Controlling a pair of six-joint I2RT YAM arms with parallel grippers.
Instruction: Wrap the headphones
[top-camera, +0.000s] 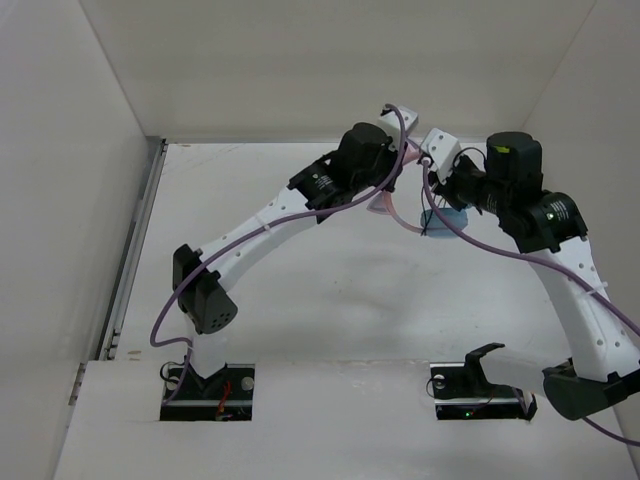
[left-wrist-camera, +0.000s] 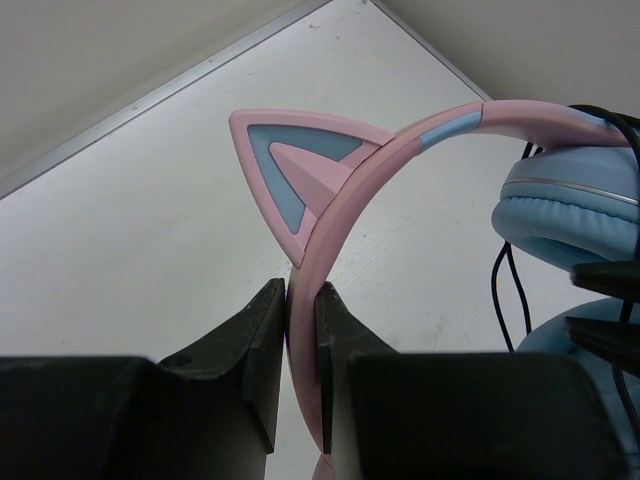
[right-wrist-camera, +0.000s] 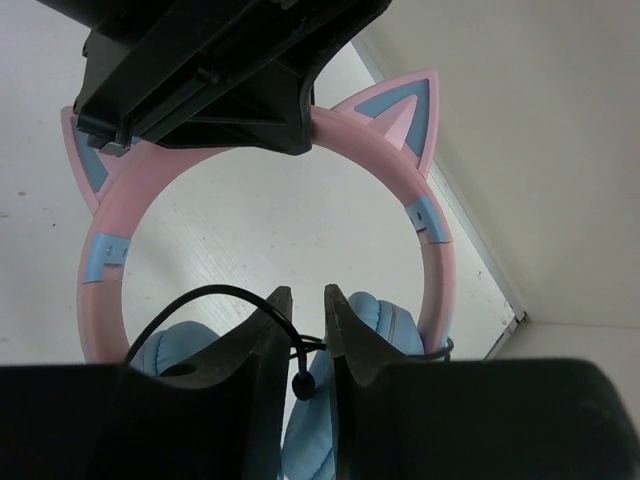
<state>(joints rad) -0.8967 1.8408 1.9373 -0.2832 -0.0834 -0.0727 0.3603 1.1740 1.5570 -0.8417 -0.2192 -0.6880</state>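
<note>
Nearest the bases, the left arm (top-camera: 270, 225) folds at its low elbow and climbs forward and to the right over the table (top-camera: 330, 300). The right arm (top-camera: 575, 280) rises from the near right edge and bends back to the left, so both wrists meet over the far middle of the table.

The headphones (top-camera: 440, 220) hang there between the two tools, raised off the surface. The left tool (left-wrist-camera: 302, 300) is closed tight on the pink headband (left-wrist-camera: 340, 210), its dark fingers (left-wrist-camera: 255, 340) pressed on either side of the band just below one cat ear (left-wrist-camera: 290, 165). The light blue ear cups (left-wrist-camera: 565, 215) lie beyond it, to the right in that wrist's view.

The right tool (right-wrist-camera: 308, 300) points down at a slant through the arch of the headband, just in front of the ear cups. Its jaws stand a narrow way apart, and the thin black cable (right-wrist-camera: 215, 295) passes loosely through the gap, which is wider than the cable. The left tool's black body grips the crown of the band above.
</note>
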